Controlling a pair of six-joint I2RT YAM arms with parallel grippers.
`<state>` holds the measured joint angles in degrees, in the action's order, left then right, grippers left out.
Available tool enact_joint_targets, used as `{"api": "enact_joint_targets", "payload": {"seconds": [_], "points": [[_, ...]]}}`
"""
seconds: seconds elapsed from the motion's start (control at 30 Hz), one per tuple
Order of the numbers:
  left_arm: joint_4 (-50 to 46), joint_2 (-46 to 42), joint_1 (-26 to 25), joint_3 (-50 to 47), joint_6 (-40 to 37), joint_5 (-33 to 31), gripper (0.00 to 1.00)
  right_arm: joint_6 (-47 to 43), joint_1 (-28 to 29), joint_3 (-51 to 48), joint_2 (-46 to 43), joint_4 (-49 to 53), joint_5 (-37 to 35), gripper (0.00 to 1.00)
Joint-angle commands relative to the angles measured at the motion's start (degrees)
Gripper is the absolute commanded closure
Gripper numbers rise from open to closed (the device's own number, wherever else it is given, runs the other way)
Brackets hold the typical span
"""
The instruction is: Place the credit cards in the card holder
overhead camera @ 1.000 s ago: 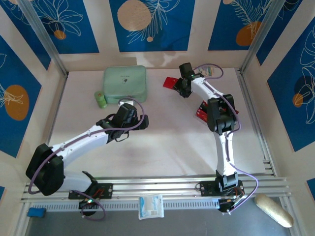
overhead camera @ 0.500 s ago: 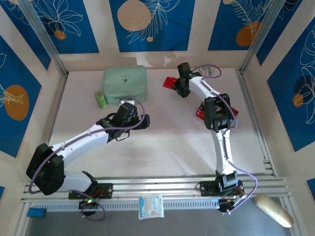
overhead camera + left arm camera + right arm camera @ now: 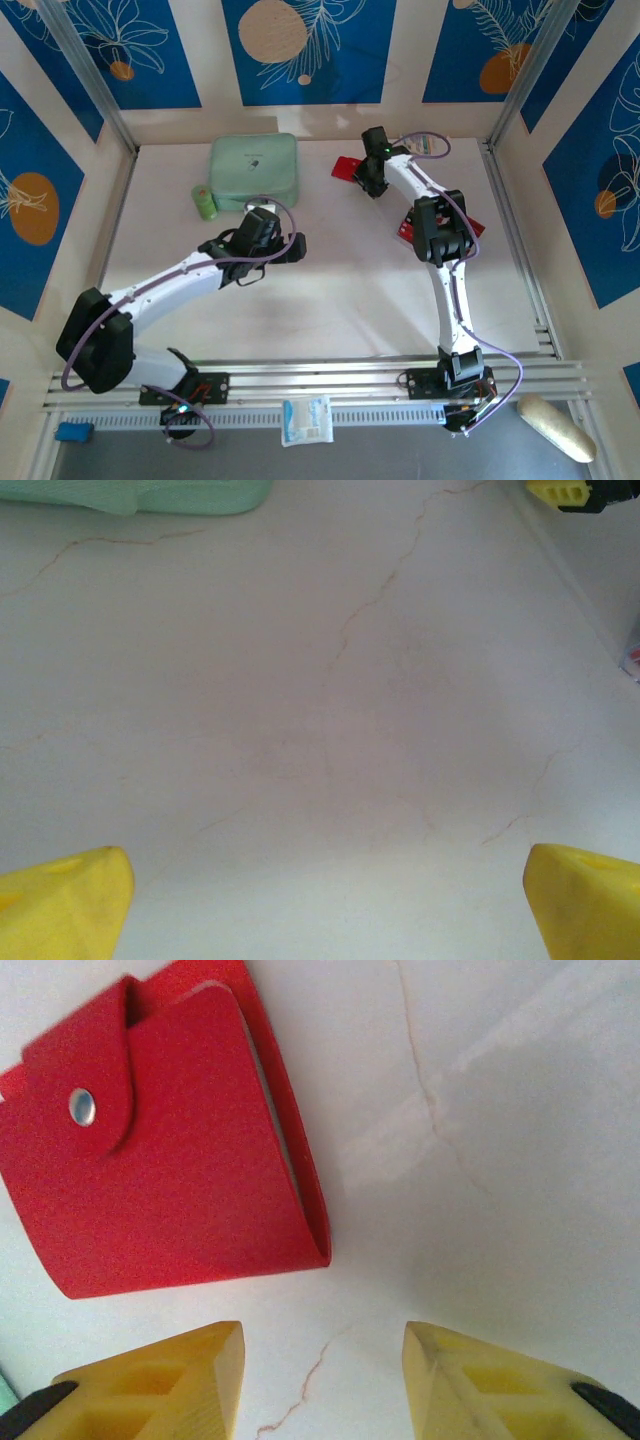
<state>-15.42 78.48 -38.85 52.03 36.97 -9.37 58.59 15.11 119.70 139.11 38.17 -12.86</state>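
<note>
Lying snapped shut far back on the worktop [image 3: 520, 1080], the card holder [image 3: 170, 1150] looks light, soft and floppy; I'd pinch its folded spine. Right fingers [image 3: 170, 1375] hover beside it, half-open and empty; left fingers [image 3: 60, 900] are spread wide, empty.

1. The overhead view is bright and even; the arms cast only faint, soft shadows on the white table [image 3: 340, 290].
2. The left wrist view is pale, washed out and low in contrast. The yellow fingertips [image 3: 60, 905] at its near corners are blurred.
3. The right wrist view is bright, with a soft grey shadow on the table just right of the card holder [image 3: 160, 1180].
4. The holder's edges look slightly soft, and its metal snap [image 3: 82, 1107] glints.
</note>
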Motion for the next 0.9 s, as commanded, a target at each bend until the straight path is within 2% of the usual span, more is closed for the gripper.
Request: {"api": "enact_joint_targets", "payload": {"seconds": [0.0, 0.37, 0.6, 0.73, 0.77, 0.87], "points": [[0.70, 0.69, 0.62, 1.88, -0.83, 1.01, 0.00, 0.57, -0.63, 2.35, 1.67, 0.92, -0.32, 0.54], [0.62, 1.87, 0.57, 2.42, -0.67, 1.19, 0.00, 1.05, -0.69, 6.16, 5.20, 1.73, 1.17, 0.57], [0.66, 2.21, 0.62, 2.55, -0.58, 1.19, 0.00, 0.28, -0.57, 6.69, 6.13, 0.96, 2.13, 0.73], [0.74, 2.38, 0.58, 2.46, -0.45, 1.19, 0.00, -0.60, -0.61, 6.95, 6.48, 0.76, 2.88, 0.93], [0.74, 2.38, 0.61, 2.47, -0.41, 1.19, 0.00, -0.84, -0.46, 6.94, 6.40, 0.89, 2.89, 1.00], [0.87, 2.21, 0.61, 2.45, -0.29, 1.20, 0.00, -1.62, -0.35, 6.05, 5.16, 1.27, 2.84, 1.00]]}}
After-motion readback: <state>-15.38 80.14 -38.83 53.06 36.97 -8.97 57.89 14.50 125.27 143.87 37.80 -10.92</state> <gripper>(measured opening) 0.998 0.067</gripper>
